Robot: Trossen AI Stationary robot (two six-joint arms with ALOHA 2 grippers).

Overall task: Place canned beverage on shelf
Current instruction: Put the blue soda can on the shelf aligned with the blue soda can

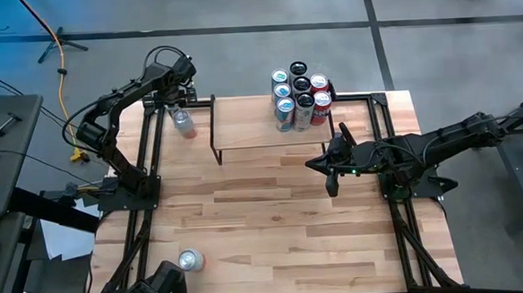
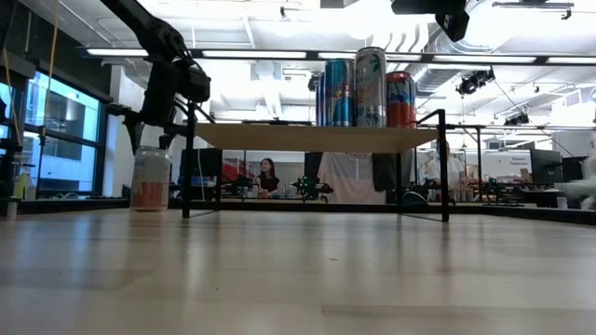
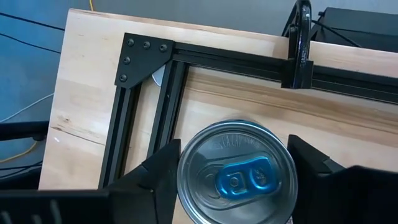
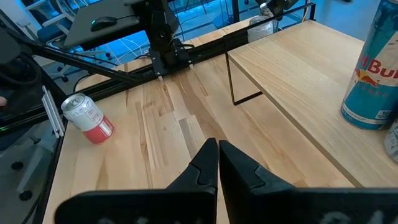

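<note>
Standing upright at the near edge of the table (image 1: 275, 226), close to the left corner, a silver and red can (image 1: 189, 260) rests well apart from everything else; the right wrist view shows the same upright can beside the black frame rail. Farther in, above the bare planks just in front of the shelf's right end, the right gripper (image 1: 331, 180) hangs with its two dark fingers (image 4: 205, 167) pressed together and nothing between them. Beyond it stands the shelf (image 1: 260, 120), a light wood plank on thin black legs, empty over its left and middle parts. At its far right end a cluster of upright cans (image 1: 300, 95) stands packed together, blue and silver ones toward the left, red ones toward the right, dark-topped ones between. At the far left corner of the table, just left of the shelf, a clear-sided can with a silver lid and blue tab (image 3: 236, 174) stands upright on the tabletop, not on the shelf. The left gripper (image 1: 175, 99) is down over it, its fingers (image 3: 163, 177) straddling the can on either side; whether the pads actually touch the can's wall cannot be told. In the low view a person (image 2: 268, 177) sits in the room beyond the table.
</note>
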